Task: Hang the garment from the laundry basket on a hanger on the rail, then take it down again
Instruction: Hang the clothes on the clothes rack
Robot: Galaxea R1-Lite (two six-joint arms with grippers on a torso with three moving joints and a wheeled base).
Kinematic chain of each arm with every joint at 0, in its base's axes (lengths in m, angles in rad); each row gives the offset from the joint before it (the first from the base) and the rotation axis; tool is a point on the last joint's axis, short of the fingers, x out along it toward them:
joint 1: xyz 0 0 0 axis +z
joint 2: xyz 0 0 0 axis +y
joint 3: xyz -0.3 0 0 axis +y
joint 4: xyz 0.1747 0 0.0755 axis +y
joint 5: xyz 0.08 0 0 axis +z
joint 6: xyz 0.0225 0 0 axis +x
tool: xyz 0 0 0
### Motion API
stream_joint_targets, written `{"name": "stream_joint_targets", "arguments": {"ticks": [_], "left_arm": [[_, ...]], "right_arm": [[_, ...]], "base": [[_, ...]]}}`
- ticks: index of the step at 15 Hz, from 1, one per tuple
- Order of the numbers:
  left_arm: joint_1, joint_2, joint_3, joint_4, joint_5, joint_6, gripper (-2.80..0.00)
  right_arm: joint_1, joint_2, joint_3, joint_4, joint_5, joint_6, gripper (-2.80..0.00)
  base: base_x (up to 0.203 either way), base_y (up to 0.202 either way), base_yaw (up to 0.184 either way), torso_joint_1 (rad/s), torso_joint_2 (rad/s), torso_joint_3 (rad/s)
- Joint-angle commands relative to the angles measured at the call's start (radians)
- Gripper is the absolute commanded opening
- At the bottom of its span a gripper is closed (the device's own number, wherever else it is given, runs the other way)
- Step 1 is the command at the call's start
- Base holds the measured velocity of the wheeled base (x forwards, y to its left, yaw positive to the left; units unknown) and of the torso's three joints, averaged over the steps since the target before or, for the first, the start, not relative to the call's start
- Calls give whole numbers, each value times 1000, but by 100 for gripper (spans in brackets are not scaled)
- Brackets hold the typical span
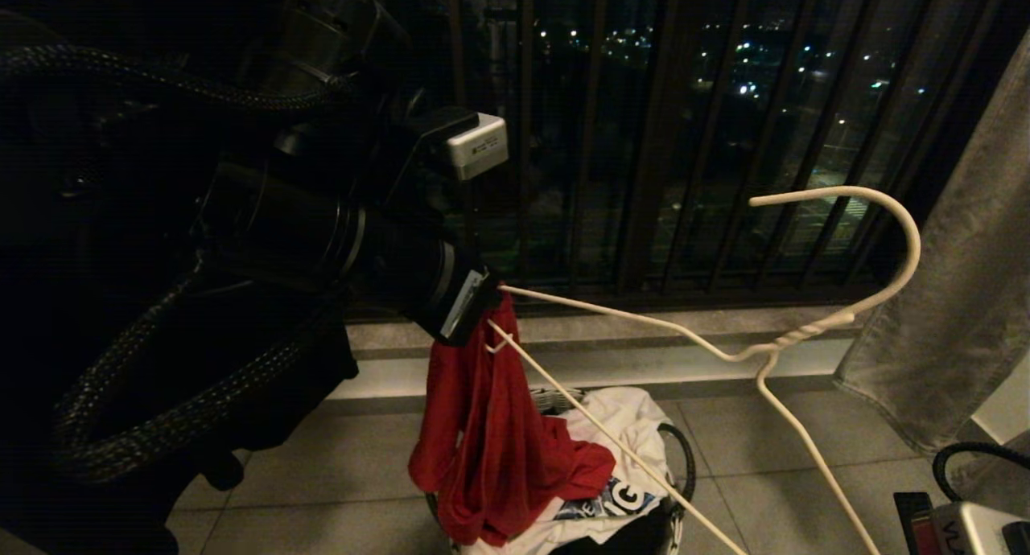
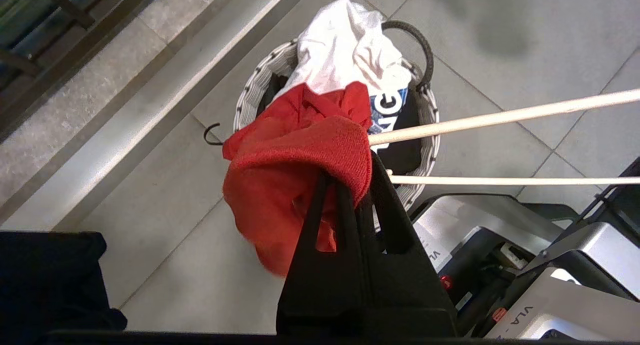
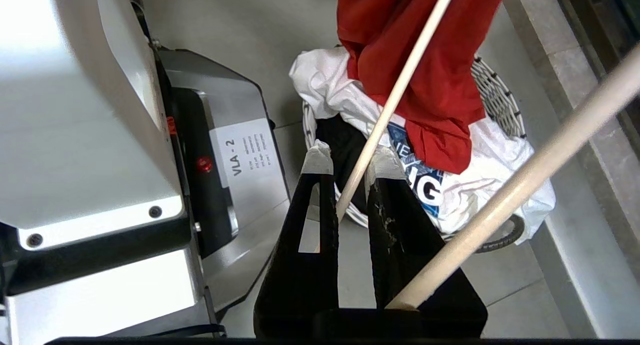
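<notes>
My left gripper (image 1: 483,306) (image 2: 350,180) is shut on a fold of the red garment (image 1: 483,426) (image 2: 290,160) (image 3: 425,60). The garment hangs bunched above the laundry basket (image 1: 684,458) (image 2: 255,85) (image 3: 500,105), its lower end resting on the clothes inside. The white wire hanger (image 1: 805,330) (image 2: 500,117) (image 3: 390,105) lies tilted in the air, hook to the upper right. One shoulder end reaches into the red cloth beside the left fingers. In the right wrist view my right gripper (image 3: 350,160) is shut on the hanger's other end, low and to the right. The rail is out of view.
A white cloth (image 1: 628,418) (image 2: 345,45) (image 3: 500,185) with blue lettering fills the basket. Dark balcony bars (image 1: 644,137) stand behind, a grey curtain (image 1: 966,298) hangs at right. My base (image 3: 100,110) (image 2: 550,265) sits close to the basket. A dark cloth (image 2: 50,275) is at left.
</notes>
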Motion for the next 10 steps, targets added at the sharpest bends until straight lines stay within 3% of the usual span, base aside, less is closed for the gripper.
{"name": "stream_joint_targets", "arguments": {"ticks": [1, 5, 10], "left_arm": [[-13, 0, -13, 3, -9, 1, -280], [-16, -3, -36, -2, -83, -1, -280], [-14, -7, -37, -3, -83, 4, -280]], "right_arm": [[0, 3, 10, 2, 2, -21, -280], [1, 1, 25, 3, 4, -48, -280], [2, 5, 51, 6, 5, -92, -280]], "base": [[0, 0, 0, 0, 0, 0], [0, 0, 0, 0, 0, 0], [0, 0, 0, 0, 0, 0]]}}
